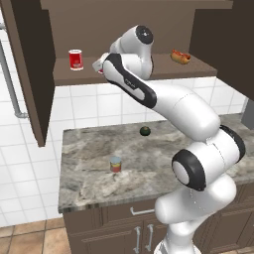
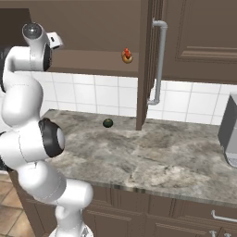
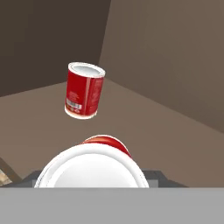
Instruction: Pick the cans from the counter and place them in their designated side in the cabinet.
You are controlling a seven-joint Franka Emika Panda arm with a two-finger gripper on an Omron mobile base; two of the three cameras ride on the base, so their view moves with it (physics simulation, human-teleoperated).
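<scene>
My gripper is shut on a red can with a white rim, whose top sits right in front of the hand camera. From the left base view the hand reaches into the cabinet just above the shelf board, its fingers hidden behind the arm. A second red can stands upright on the shelf to the left of the hand, apart from it. A shorter can with a blue-grey top and an orange-red band stands on the counter.
A hot dog lies on the right part of the shelf. A dark green round fruit rests near the back of the counter. Open cabinet doors flank the shelf. A grey appliance stands at the far right.
</scene>
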